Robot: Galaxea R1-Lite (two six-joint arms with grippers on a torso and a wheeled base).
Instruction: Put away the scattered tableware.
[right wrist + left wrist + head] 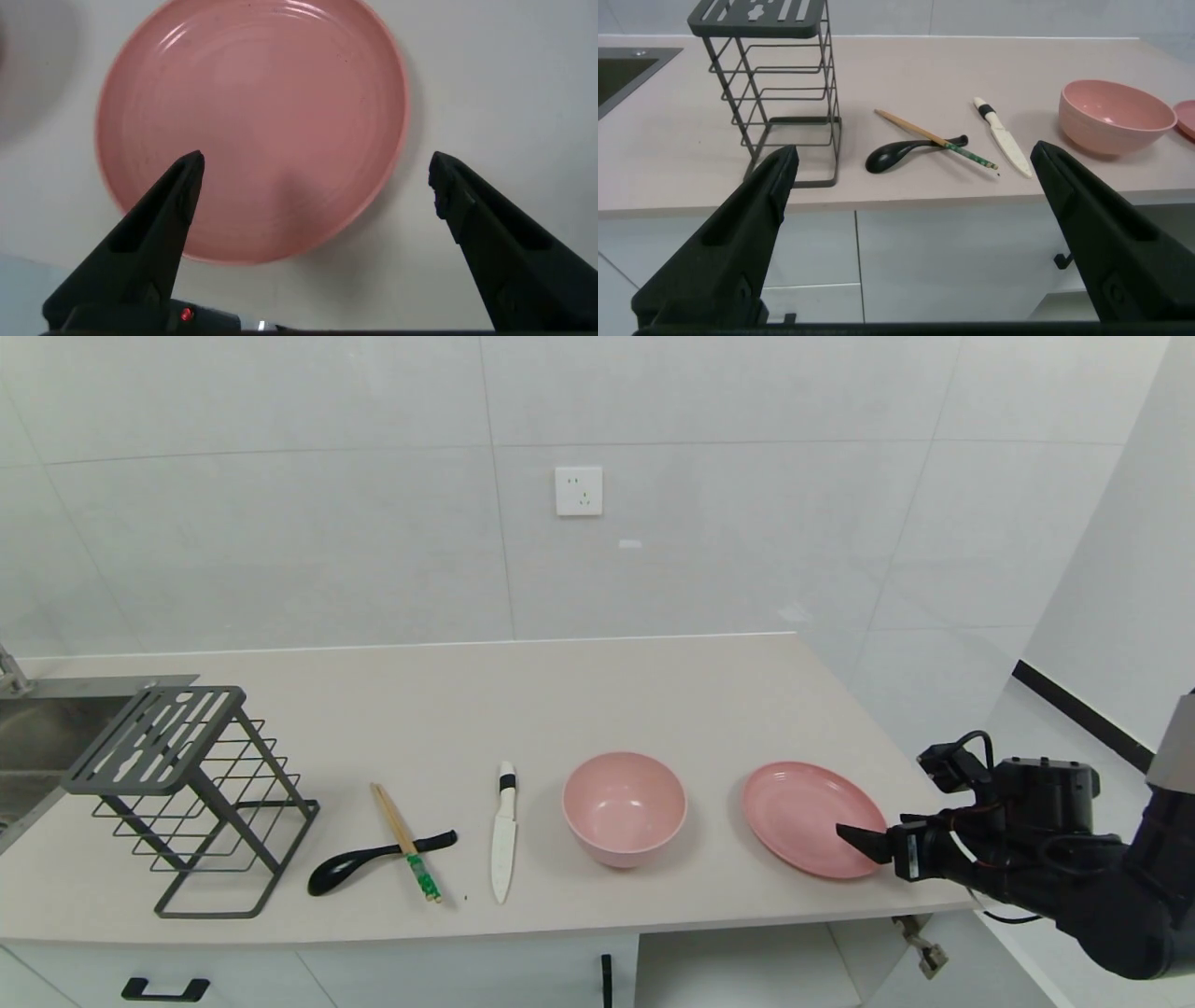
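Currently one of each on the beige tabletop (523, 700), in a row from robot's left to right: grey wire rack (196, 793), black ladle-type spoon (359, 863), white knife with a black band (504, 831), pink round bowl (624, 807), pink flat plate (810, 817). Plus one pair of wooden chopsticks with green ends (404, 840), lying across the spoon handle. Right tool (315, 168) is spread wide, empty, fingers straddling the plate from above; contact with the rim can't be made out, and one finger hides a bit of the plate's right edge. Left tool (912, 157) is also wide open, empty, off the tabletop's front edge, facing the rack and spoon. Steel sink (37, 728) is cut off at far left.
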